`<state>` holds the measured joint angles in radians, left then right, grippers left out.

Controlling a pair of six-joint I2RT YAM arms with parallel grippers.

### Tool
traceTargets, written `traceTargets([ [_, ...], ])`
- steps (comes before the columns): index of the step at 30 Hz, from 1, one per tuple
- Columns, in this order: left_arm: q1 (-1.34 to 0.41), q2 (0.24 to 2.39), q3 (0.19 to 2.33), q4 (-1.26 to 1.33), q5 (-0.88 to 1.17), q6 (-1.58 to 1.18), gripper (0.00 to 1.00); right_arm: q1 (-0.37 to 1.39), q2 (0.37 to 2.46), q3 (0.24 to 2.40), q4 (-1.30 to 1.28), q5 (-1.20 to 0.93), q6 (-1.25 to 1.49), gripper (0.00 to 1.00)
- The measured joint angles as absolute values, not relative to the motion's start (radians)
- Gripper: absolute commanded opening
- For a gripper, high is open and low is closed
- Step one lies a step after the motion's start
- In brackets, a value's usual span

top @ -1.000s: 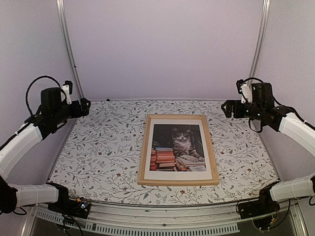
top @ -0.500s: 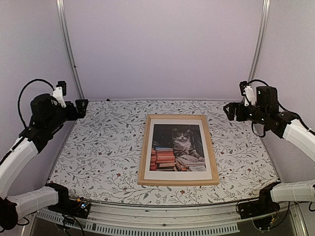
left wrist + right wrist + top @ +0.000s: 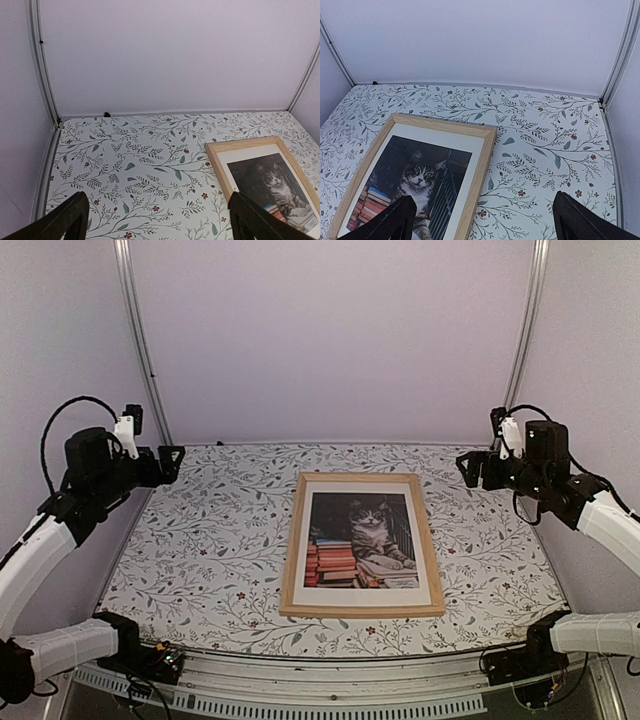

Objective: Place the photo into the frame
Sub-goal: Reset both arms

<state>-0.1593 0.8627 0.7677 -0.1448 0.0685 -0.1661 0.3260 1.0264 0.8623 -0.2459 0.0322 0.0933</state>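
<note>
The light wood frame [image 3: 362, 610] lies flat in the middle of the table. The photo [image 3: 360, 540] of a grey tabby cat among red and orange books lies inside it, with a white mat border around it. The frame [image 3: 220, 150] and photo [image 3: 275, 187] show at the right of the left wrist view. The frame [image 3: 482, 165] and photo [image 3: 415, 185] show at the lower left of the right wrist view. My left gripper [image 3: 170, 462] is open and empty, raised over the table's far left. My right gripper [image 3: 468, 465] is open and empty, raised over the far right.
The table [image 3: 210, 540] has a white cloth with a leaf and flower print. Lilac walls with metal corner rails [image 3: 140, 350] close in the back and sides. The arm bases [image 3: 140, 655] sit at the near edge.
Both arms have moved only slightly, the left arm still at the left, the right arm still at the right. The frame and photo have not moved.
</note>
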Motion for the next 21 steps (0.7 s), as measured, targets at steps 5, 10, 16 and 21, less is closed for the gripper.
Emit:
traceTargets([
  [5,-0.184,0.872,0.774,-0.157,0.052,-0.155,1.00,0.326,1.022,0.863,-0.238,0.046,0.100,0.99],
  [10,-0.191,0.869,0.774,-0.160,0.033,-0.149,1.00,0.326,1.022,0.862,-0.237,0.047,0.109,0.99],
  [16,-0.192,0.869,0.774,-0.162,0.015,-0.149,1.00,0.326,1.022,0.862,-0.233,0.047,0.109,0.99],
  [21,-0.192,0.869,0.774,-0.162,0.013,-0.150,1.00,0.326,1.022,0.862,-0.230,0.047,0.109,0.99],
])
